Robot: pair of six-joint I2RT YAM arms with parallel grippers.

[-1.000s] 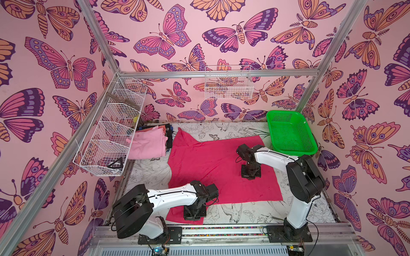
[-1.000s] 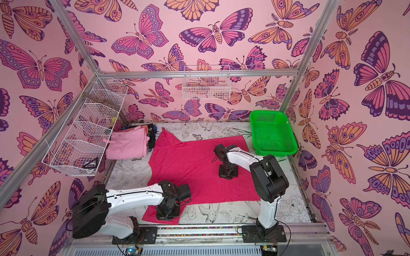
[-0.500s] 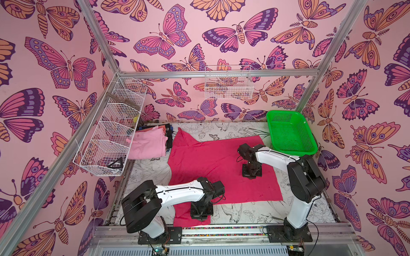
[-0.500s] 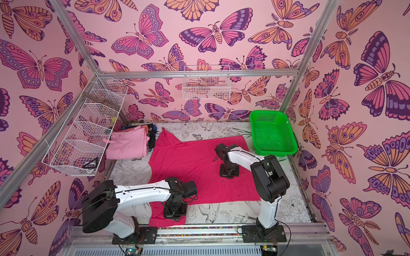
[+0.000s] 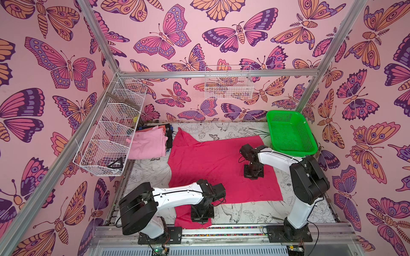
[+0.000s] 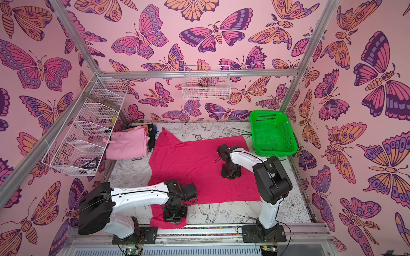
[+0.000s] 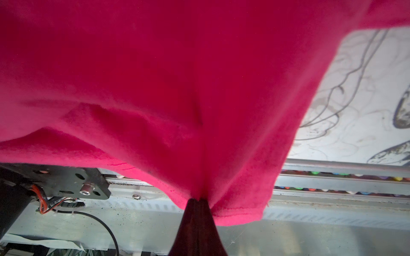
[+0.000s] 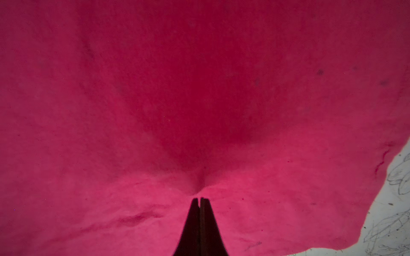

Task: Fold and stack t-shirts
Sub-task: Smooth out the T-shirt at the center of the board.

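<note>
A crimson t-shirt lies spread across the middle of the table in both top views. My left gripper is at the shirt's near left flap by the front rail. It is shut on the cloth, which gathers into the closed tips. My right gripper points down onto the shirt's right part. Its jaws are shut, tips against the cloth with a small pucker ahead of them. A folded light pink t-shirt tops a pile with dark shirts at the back left.
A green mesh basket stands at the back right corner. White wire baskets hang along the left wall, and another wire basket hangs on the back wall. The metal front rail runs just beyond the shirt's near flap.
My left gripper has moved right and a little toward the front rail, dragging the crimson flap with it. The right gripper has hardly moved.
</note>
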